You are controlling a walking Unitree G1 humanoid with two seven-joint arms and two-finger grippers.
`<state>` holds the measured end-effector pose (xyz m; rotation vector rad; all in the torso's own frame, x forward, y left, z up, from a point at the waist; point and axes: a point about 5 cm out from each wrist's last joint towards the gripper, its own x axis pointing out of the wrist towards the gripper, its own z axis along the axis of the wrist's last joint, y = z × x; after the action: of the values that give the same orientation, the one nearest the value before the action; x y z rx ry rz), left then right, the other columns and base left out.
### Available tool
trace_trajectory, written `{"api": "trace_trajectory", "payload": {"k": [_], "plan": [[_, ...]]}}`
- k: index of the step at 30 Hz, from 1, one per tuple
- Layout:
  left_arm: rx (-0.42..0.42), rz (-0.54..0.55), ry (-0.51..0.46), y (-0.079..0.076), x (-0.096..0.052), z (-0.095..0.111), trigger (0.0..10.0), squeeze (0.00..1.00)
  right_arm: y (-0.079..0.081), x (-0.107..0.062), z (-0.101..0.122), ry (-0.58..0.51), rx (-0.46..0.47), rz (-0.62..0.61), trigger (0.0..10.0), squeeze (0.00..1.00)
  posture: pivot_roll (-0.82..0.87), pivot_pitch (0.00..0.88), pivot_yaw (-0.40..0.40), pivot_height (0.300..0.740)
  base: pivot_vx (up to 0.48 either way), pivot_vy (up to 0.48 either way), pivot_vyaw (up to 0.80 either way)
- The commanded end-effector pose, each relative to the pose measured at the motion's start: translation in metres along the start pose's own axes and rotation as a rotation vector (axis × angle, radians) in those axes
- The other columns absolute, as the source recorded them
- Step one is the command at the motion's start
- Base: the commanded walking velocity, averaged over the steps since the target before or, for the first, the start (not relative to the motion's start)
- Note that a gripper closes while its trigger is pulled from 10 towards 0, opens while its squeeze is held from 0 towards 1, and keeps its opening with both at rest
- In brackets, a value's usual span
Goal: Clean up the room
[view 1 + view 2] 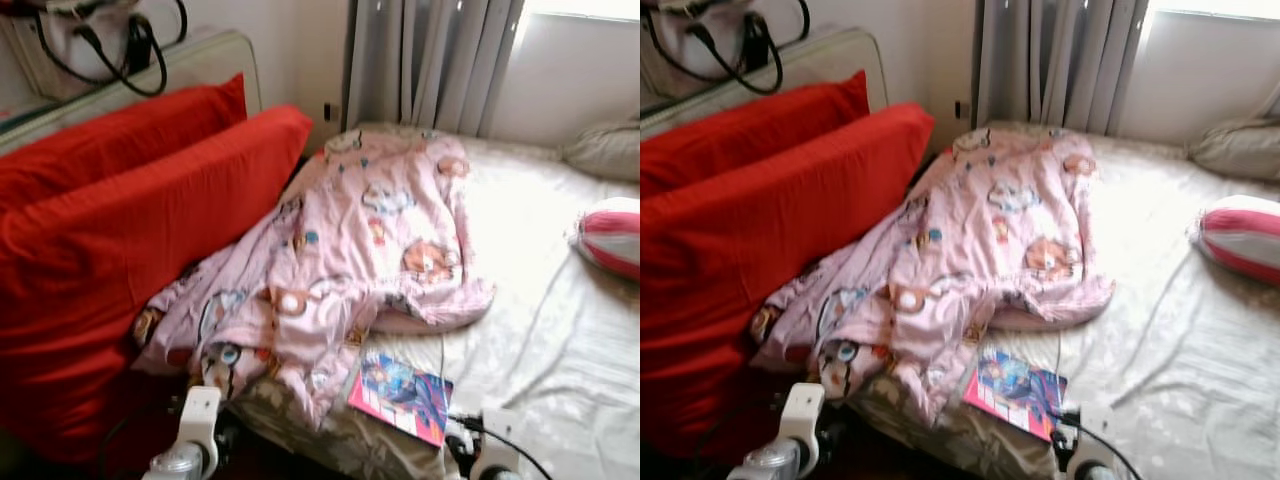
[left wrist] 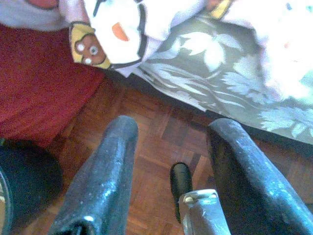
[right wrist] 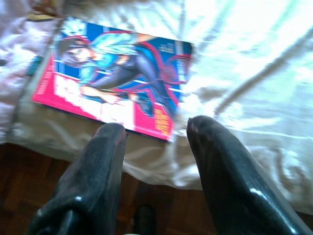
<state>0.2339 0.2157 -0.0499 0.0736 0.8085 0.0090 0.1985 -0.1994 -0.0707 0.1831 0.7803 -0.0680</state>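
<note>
A crumpled pink blanket (image 1: 350,250) with cartoon prints lies across the bed (image 1: 560,340), one end hanging over the near edge. A colourful comic book (image 1: 402,395) lies flat on the sheet at the bed's near edge. In the right wrist view my right gripper (image 3: 156,129) is open, its fingertips just short of the comic book (image 3: 117,78) and over the bed's edge. In the left wrist view my left gripper (image 2: 171,132) is open and empty above the wooden floor (image 2: 156,147), a little short of the blanket's hanging end (image 2: 112,34). Both arms (image 1: 195,430) show low in the eye views.
Two big red cushions (image 1: 120,250) lean at the left against the bed. A red and white striped pillow (image 1: 612,235) and a grey pillow (image 1: 605,150) lie at the right. A bag (image 1: 95,40) sits at the back left, grey curtains (image 1: 420,60) behind.
</note>
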Motion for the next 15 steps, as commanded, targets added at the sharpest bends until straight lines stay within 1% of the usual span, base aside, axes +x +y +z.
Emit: {"api": "trace_trajectory", "payload": {"k": [1,3,5,7,13,14,15], "plan": [[-0.025,0.008,0.004,0.0022,-0.0020,-0.0073,10.0,0.00,0.0029,-0.0006,-0.0031,-0.004,0.013,0.011,10.0,0.00,0.03,0.007,-0.016,0.740,0.000,0.000,0.00],[-0.029,0.007,-0.004,0.0023,-0.0021,-0.0071,10.0,0.00,0.0033,-0.0008,-0.0029,-0.008,0.005,0.017,10.0,0.00,0.03,0.008,-0.016,0.740,0.000,0.000,0.00],[-0.011,0.008,-0.011,0.0029,-0.0025,-0.0075,10.0,0.00,0.0042,-0.0012,-0.0031,-0.017,-0.008,0.031,10.0,0.00,0.03,0.007,-0.012,0.740,0.000,0.000,0.00],[-0.006,0.009,-0.028,0.0033,-0.0031,-0.0074,10.0,0.00,0.0047,-0.0018,-0.0037,-0.032,0.001,0.033,10.0,0.00,0.02,0.010,-0.008,0.740,0.000,0.000,0.00],[-0.031,0.018,-0.074,0.0032,-0.0051,-0.0101,10.0,0.00,0.0037,-0.0048,-0.0074,-0.064,0.015,0.035,10.0,0.00,0.02,0.001,-0.010,0.740,0.000,0.000,0.00],[-0.053,0.020,-0.099,0.0024,-0.0071,-0.0140,10.0,0.00,0.0019,-0.0079,-0.0106,-0.094,0.027,0.036,10.0,0.00,0.02,0.000,-0.012,0.740,0.000,0.000,0.00],[-0.053,0.020,-0.099,0.0024,-0.0071,-0.0140,10.0,0.00,0.0019,-0.0079,-0.0106,-0.094,0.027,0.036,10.0,0.00,0.02,0.000,-0.012,0.740,0.000,0.000,0.00]]}}
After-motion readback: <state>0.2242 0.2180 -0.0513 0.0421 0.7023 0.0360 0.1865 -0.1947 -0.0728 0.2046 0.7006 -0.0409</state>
